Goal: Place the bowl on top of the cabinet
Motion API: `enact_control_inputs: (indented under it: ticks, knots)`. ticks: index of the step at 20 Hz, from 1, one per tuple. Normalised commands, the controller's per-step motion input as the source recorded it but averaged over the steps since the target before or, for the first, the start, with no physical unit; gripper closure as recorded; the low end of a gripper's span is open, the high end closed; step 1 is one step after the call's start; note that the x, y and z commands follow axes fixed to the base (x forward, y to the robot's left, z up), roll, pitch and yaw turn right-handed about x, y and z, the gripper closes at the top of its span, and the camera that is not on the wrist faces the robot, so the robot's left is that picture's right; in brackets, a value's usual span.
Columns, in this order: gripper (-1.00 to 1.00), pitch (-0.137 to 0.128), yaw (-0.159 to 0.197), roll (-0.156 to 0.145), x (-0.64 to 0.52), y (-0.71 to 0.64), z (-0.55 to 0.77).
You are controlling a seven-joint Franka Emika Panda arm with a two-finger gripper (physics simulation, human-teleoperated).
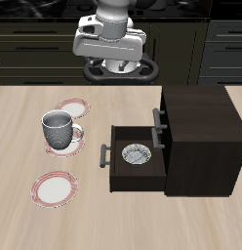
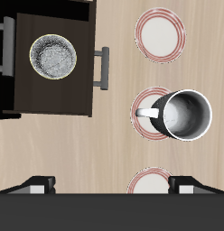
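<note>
Exterior view: gripper (image 1: 121, 68) hangs high at the table's back, w/ nothing between the fingers; can't tell from here how wide they stand. The cabinet (image 1: 196, 142) sits on the table, its lower drawer (image 1: 135, 171) pulled out toward the mug. The bowl (image 1: 136, 154) lies inside that open drawer, upright, apart from the drawer walls. From the bowl, the gripper is at abt 12 o'clock, well apart and much higher. The mug (image 1: 59, 130) sits on a plate (image 1: 81, 137) at abt 9 o'clock from the bowl; two more plates, one farther back (image 1: 71, 105), one nearer the front edge (image 1: 53, 187).

Wrist view: fingertips (image 2: 36, 185) show well apart from each other, so jaws are spread, empty. Bowl (image 2: 53, 56) seen from above in the drawer (image 2: 69, 99), speckled inside. Mug (image 2: 184, 115) and plates beside the cabinet, well clear of the drawer.

Step, as I judge it: approach, grasp not yet begun. Next move needs the arm brought fwd over the drawer, lowered so one finger goes inside the bowl's rim and one outside, w/o hitting the drawer front or the closed drawer above. Then lift straight out and carry to the flat cabinet top.
</note>
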Motion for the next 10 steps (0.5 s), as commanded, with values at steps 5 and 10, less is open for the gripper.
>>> enact_control_inputs:
  ticks: [5, 10]
  knots:
    - [-1.00, -0.009, 0.007, 0.010, 0.30, -0.01, 0.04]
    - [-1.00, -0.027, 0.048, 0.021, 0.30, 0.10, 0.04]
